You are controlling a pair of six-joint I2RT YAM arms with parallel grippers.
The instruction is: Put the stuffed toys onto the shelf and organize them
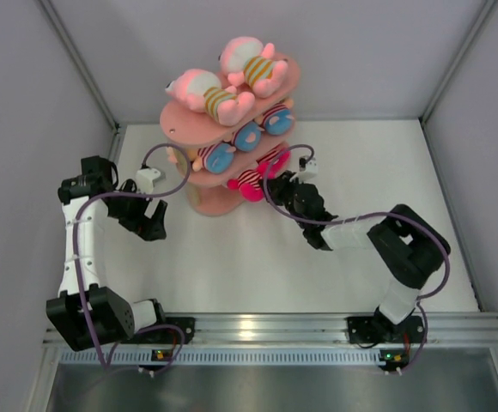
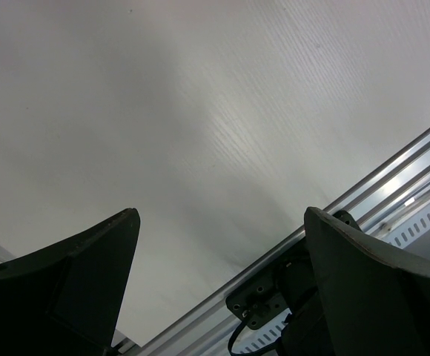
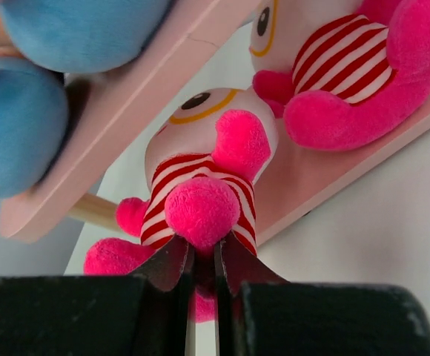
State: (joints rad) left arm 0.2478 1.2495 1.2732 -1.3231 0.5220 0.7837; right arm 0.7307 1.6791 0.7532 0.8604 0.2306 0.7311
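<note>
Toy [image 3: 200, 178] pinched by right end effector [image 3: 202, 251], pink shelf [image 3: 130, 111]

- Shelf [image 1: 208, 204] stands far and left of centre on the desk [image 1: 232, 275]. The top two boards are crowded with stuffed toys [image 1: 210, 94], with tight gaps between tiers.
- Bottom board's right side is blocked: right hand [image 3: 204, 248] is clamped on a red-striped toy [image 3: 200, 204], and its arm [image 1: 352, 232] slants across the right half.
- Left hand [image 2: 219, 215], spread wide, is left of the shelf over bare desk.
- Free passage at near centre and far right.
- Walls [image 1: 26, 103] close in left, right and far. Rail [image 1: 258, 326] runs along the near edge.
</note>
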